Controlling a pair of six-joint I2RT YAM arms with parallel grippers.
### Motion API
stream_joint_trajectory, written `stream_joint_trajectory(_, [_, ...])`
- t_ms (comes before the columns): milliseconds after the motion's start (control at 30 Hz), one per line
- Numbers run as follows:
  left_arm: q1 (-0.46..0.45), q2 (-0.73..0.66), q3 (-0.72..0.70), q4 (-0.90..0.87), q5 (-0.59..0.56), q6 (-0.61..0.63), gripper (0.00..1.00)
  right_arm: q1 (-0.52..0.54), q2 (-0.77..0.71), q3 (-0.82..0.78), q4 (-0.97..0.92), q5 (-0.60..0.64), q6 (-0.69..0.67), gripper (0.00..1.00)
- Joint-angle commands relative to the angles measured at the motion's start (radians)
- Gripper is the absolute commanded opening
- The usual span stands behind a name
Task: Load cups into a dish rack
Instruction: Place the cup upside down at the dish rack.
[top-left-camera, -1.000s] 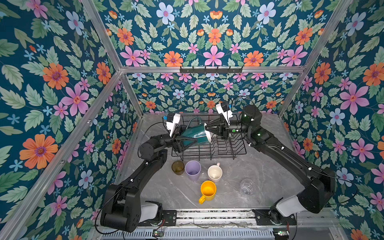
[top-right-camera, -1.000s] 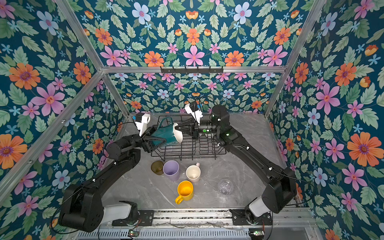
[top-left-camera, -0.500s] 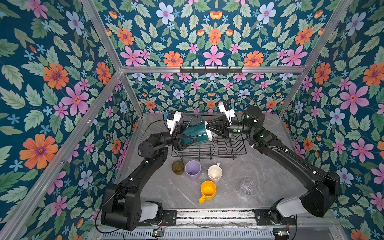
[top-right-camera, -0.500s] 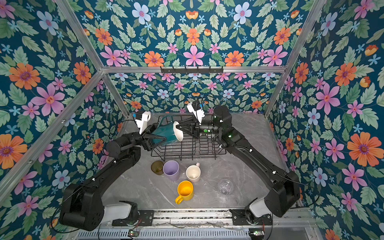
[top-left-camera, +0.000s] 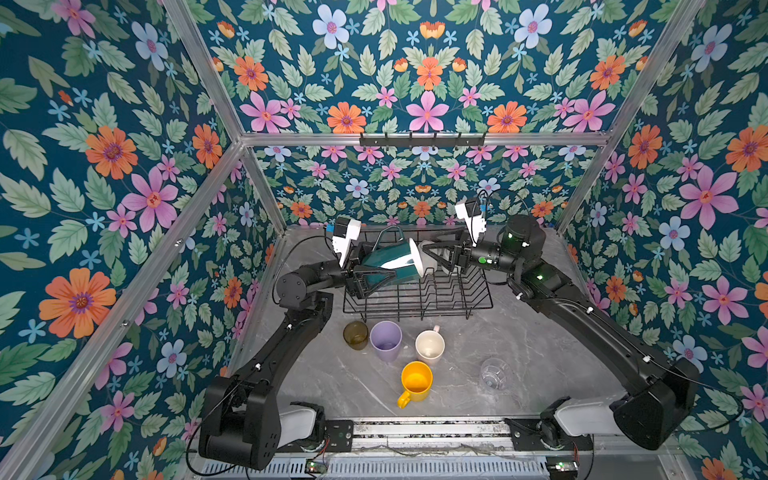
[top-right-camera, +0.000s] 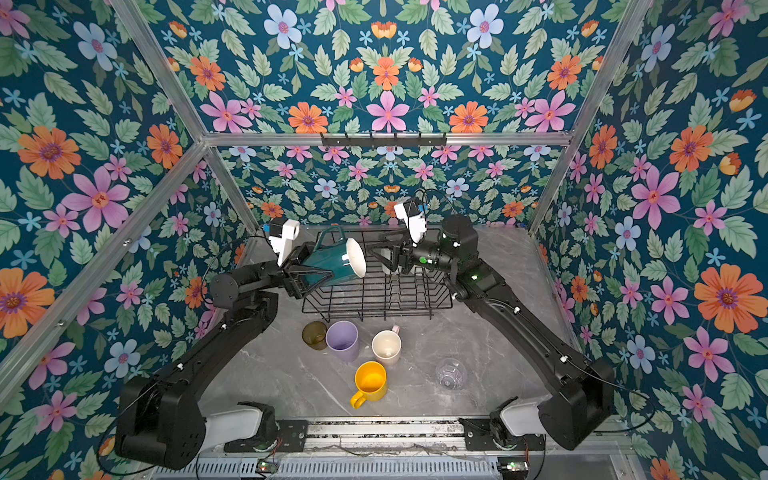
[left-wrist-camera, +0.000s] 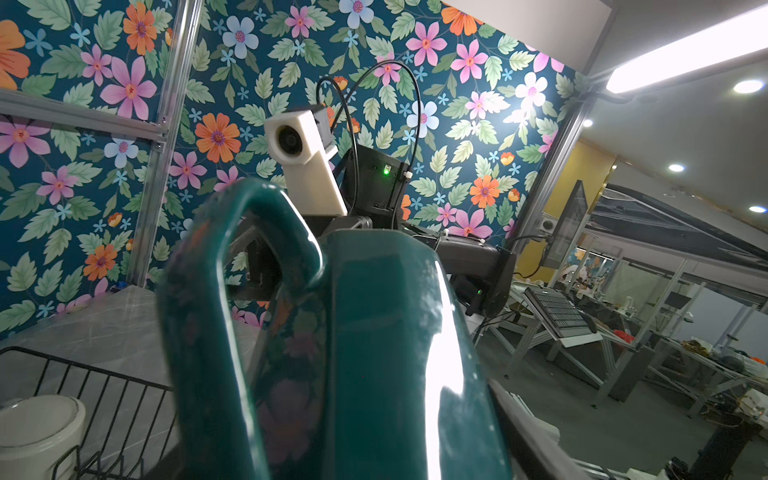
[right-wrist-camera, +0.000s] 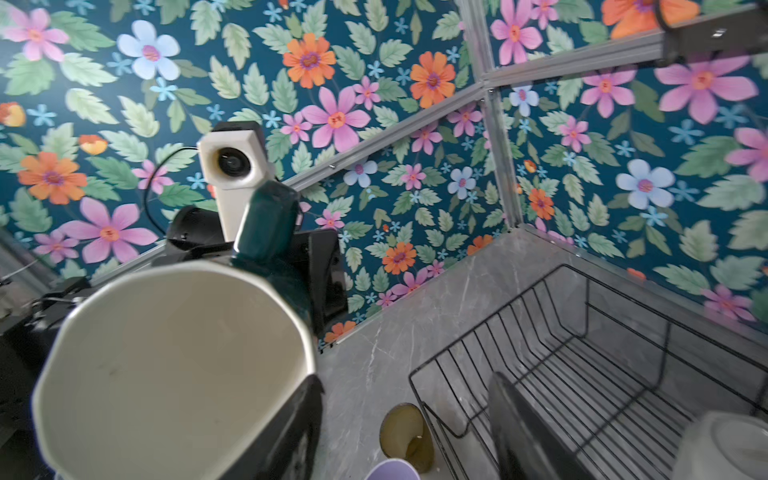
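Gripping green mug (top-left-camera: 397, 262) around body with left tool (top-left-camera: 380, 274), jaws wide; holding it on side, handle up, above left end of dish rack (top-left-camera: 415, 309), mouth toward right arm. Right tool (top-left-camera: 430, 251) spread open, empty, tips just beside rim.

Likely finishing handoff:
- pull right tool straight back off rim
- tip mouth down
- lower between dividers
- avoid white cup (left-wrist-camera: 39, 432) already in rack

Versus second ago: pinching rim with right tool then, released now; no real shift of mug. Lilac tumbler (top-left-camera: 386, 340), yellow mug (top-left-camera: 415, 381), others waiting on counter (top-left-camera: 457, 399), same spots.
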Motion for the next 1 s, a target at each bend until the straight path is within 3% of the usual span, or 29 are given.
stream_joint_trajectory(0, [0.001,-0.016,0.025,-0.185,-0.065,0.168,0.00,-0.016,-0.052,-0.029,-0.061,0.145,0.020,0.73])
stream_joint_trajectory(100, [0.001,-0.031,0.062,-0.416,-0.106,0.318,0.00,-0.047,-0.118,-0.077,-0.117,0.249,0.044,0.79])
stream_joint_trajectory(267, [-0.001,-0.043,0.192,-0.950,-0.257,0.651,0.00,-0.089,-0.212,-0.143,-0.244,0.426,0.066,0.88])
stream_joint_trajectory(433, [-0.014,0.013,0.341,-1.311,-0.435,0.835,0.00,-0.099,-0.286,-0.196,-0.332,0.528,0.064,0.92])
stream_joint_trajectory(567, [-0.087,0.080,0.477,-1.559,-0.617,0.985,0.00,-0.103,-0.321,-0.214,-0.394,0.566,0.054,0.94])
stream_joint_trajectory(767, [-0.202,0.189,0.652,-1.812,-0.884,1.178,0.00,-0.112,-0.346,-0.230,-0.455,0.586,0.027,0.99])
stream_joint_trajectory(967, [-0.294,0.293,0.762,-1.956,-1.110,1.322,0.00,-0.143,-0.364,-0.256,-0.481,0.572,0.032,0.99])
